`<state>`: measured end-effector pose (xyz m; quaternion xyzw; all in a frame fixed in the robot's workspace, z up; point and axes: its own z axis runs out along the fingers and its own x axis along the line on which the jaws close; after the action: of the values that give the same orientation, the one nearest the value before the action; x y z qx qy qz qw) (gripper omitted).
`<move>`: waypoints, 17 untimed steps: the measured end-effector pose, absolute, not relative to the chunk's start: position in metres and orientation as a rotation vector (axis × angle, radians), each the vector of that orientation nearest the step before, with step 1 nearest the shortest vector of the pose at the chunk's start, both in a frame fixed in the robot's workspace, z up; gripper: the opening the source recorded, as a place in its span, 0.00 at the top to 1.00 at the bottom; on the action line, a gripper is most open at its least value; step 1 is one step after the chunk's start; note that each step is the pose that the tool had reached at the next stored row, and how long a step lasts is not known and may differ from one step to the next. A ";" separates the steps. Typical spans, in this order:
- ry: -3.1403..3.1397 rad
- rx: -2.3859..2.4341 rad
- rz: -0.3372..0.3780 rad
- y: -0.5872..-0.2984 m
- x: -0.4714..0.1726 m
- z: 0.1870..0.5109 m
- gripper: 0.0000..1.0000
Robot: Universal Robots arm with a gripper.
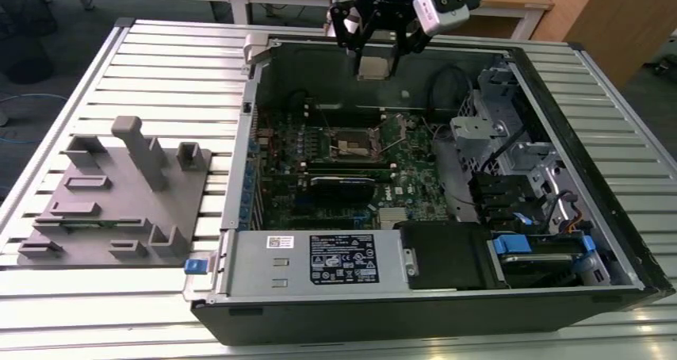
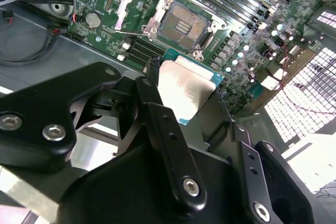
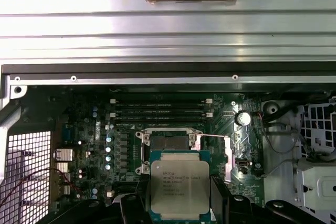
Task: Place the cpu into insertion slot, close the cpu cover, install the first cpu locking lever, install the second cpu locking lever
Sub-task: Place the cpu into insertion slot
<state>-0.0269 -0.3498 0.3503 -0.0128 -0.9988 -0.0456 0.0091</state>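
Observation:
My gripper hangs high over the open computer case, shut on the cpu. The cpu is a flat square chip with a silvery top and a green edge, and a black finger presses on each side of it. Below it on the green circuit board lies the insertion slot, a dark square socket with a metal rim, bare inside. The cpu cover stands swung open beside the socket. The chip is well above the socket and apart from it.
The case lies on a slatted metal table. Inside it are long memory slots, a black card, a labelled power supply, drive cages and cables. A grey fixture block stands at the exterior view's left.

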 end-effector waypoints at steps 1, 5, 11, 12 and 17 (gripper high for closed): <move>-3.120 -0.040 -0.142 -0.350 -0.027 0.350 0.46; -3.120 -0.040 -0.142 -0.350 -0.027 0.350 0.46; -3.120 -0.040 -0.142 -0.350 -0.027 0.348 0.46; -3.120 -0.040 -0.142 -0.350 -0.027 0.348 0.46; -3.120 -0.040 -0.143 -0.350 -0.027 0.347 0.46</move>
<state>-0.0269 -0.3497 0.3468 -0.0128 -0.9988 -0.0458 0.0090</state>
